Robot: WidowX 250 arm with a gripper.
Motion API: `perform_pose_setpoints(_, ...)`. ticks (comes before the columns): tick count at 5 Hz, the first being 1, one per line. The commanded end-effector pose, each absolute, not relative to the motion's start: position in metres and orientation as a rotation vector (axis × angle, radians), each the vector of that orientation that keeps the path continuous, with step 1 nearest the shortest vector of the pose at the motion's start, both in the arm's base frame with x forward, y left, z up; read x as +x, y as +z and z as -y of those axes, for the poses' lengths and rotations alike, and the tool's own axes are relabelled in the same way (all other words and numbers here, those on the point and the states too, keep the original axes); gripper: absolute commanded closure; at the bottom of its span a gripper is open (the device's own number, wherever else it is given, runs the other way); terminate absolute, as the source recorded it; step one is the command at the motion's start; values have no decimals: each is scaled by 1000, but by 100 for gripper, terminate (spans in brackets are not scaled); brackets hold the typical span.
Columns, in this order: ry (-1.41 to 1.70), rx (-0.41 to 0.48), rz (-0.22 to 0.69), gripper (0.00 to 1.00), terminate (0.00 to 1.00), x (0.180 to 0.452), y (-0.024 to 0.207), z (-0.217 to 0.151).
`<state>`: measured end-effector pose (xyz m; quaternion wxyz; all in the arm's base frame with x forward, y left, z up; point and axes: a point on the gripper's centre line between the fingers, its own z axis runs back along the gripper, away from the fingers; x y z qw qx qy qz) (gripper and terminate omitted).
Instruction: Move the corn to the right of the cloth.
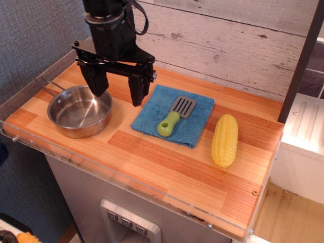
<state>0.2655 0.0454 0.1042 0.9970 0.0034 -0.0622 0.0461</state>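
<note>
The corn (225,140) is seen lying on the counter just right of the cloth (173,115), so the task is judged essentially done; the gripper (117,86) is held spread and empty above the pan's (79,111) right edge.
</note>
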Motion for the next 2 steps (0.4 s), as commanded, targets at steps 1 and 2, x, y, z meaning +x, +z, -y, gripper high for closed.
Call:
perform_pose_setpoints(1,51,31,130,0,0,262,115,-47)
perform_pose_setpoints(2,51,31,130,0,100,262,115,-47)
